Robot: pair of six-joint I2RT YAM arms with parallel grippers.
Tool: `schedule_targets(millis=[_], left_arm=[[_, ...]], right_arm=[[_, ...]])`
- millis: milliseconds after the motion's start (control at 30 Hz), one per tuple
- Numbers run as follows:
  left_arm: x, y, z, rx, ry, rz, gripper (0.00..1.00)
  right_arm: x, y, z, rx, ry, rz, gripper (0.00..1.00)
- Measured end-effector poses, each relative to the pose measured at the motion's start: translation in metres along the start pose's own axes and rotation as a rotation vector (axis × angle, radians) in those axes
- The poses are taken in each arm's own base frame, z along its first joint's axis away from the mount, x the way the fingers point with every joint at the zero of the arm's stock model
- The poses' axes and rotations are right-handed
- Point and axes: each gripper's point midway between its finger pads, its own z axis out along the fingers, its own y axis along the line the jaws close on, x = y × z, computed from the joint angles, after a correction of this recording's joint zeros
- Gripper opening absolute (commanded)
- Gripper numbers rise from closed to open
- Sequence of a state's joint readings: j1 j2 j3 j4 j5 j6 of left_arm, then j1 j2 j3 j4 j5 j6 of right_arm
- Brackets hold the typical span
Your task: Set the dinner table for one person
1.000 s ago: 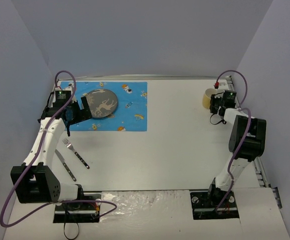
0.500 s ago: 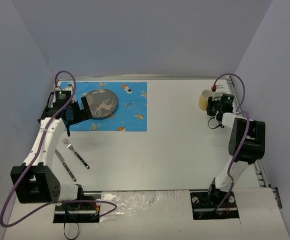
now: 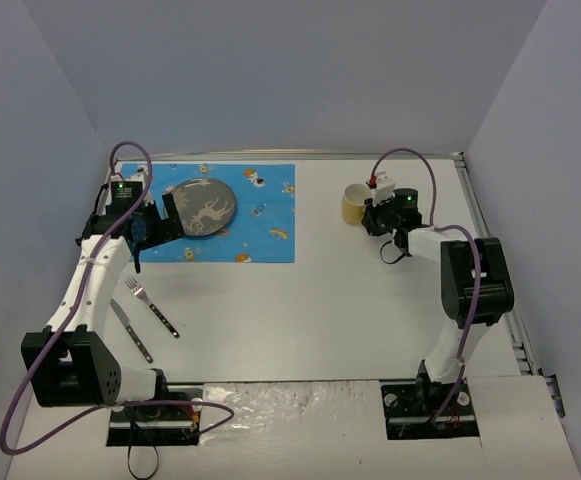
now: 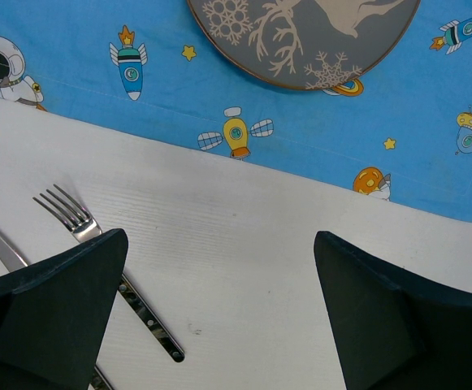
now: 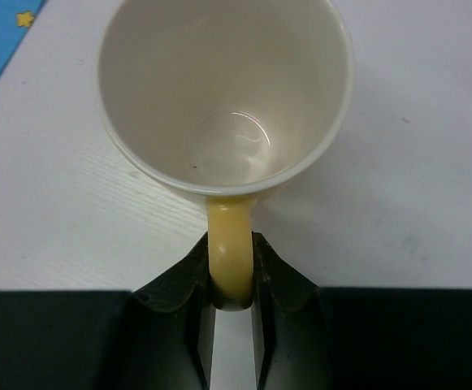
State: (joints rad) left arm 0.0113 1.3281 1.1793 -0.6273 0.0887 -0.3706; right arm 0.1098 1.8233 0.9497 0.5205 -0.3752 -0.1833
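Observation:
A grey plate with a reindeer print [image 3: 203, 206] lies on the blue cartoon-print mat [image 3: 260, 235] at the far left of the white dinner table [image 3: 350, 300]. The plate [image 4: 305, 41] and mat [image 4: 430, 171] also show in the left wrist view. A fork [image 3: 151, 307] and a knife [image 3: 130, 331] lie near the left edge; the fork [image 4: 106, 268] shows by the left fingertip. My left gripper [image 3: 155, 228] is open and empty beside the plate. My right gripper [image 3: 370, 214] is shut on the handle [image 5: 230, 260] of a yellow mug [image 3: 355, 204], upright and empty [image 5: 227, 89].
Grey walls enclose the table on three sides. The arm bases stand at the near edge, with a crinkled sheet [image 3: 290, 400] between them. A metal strip [image 3: 522, 345] runs along the right edge.
My right gripper has carried the yellow mug leftward from the far right corner toward the mat. The left arm has not moved.

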Motion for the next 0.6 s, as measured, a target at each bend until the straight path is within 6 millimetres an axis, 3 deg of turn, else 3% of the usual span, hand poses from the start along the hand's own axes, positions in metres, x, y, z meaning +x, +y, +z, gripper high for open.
schedule_targets(millis=[333,600], left_arm=[[0.000,0.000,0.000,0.000,0.000,0.000,0.97],[0.000,0.000,0.000,0.000,0.000,0.000,0.97]], right_arm=[[-0.005,0.069,0.010,-0.123,0.003,-0.075,0.00],[-0.007,0.092,0.013,-0.148,0.001,-0.099,0.00]])
